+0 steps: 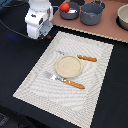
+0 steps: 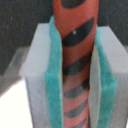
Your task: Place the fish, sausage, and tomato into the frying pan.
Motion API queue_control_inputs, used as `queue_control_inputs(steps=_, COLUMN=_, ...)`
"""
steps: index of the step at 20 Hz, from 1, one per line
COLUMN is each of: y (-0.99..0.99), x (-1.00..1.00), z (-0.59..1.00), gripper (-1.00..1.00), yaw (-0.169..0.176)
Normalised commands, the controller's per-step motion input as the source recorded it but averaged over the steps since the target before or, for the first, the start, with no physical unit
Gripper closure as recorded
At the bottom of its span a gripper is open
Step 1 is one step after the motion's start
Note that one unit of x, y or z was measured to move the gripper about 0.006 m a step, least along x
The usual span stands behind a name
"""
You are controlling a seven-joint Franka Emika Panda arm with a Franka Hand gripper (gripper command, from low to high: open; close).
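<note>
My gripper (image 1: 46, 33) hangs over the dark table off the placemat's far left corner, to the exterior view's left of the frying pan (image 1: 71, 14). In the wrist view the gripper (image 2: 77, 75) is shut on the sausage (image 2: 75, 30), a red-brown rod with dark stripes, clamped between the teal pads (image 2: 54, 85). A red tip of the sausage (image 1: 49, 36) shows under the fingers in the exterior view. The tomato (image 1: 65, 7), a glossy red ball, sits in the pan at its left side. The fish is not in view.
A taller grey pot (image 1: 93, 14) stands right of the pan on the brown board (image 1: 107, 27). A bowl (image 1: 123, 17) is at the far right. The striped placemat (image 1: 35, 80) holds a tan plate (image 1: 67, 66), an orange-handled knife (image 1: 87, 58) and fork (image 1: 70, 82).
</note>
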Motion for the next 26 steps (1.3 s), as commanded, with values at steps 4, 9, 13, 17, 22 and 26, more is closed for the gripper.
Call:
queue_control_inputs(steps=4, y=0.00, x=0.37, z=1.00, gripper=1.00, yaw=0.059)
queue_control_inputs(steps=9, y=0.07, x=0.61, z=1.00, gripper=1.00, yaw=0.069)
queue_control_inputs(steps=13, y=0.32, x=0.80, z=1.00, gripper=1.00, yaw=0.071)
queue_control_inputs(steps=17, y=0.69, x=0.71, z=1.00, gripper=1.00, yaw=0.056)
queue_control_inputs(steps=22, y=0.81, x=0.26, z=0.71, gripper=1.00, yaw=0.079)
queue_control_inputs(steps=26, y=0.81, x=0.23, z=0.49, gripper=1.00, yaw=0.071)
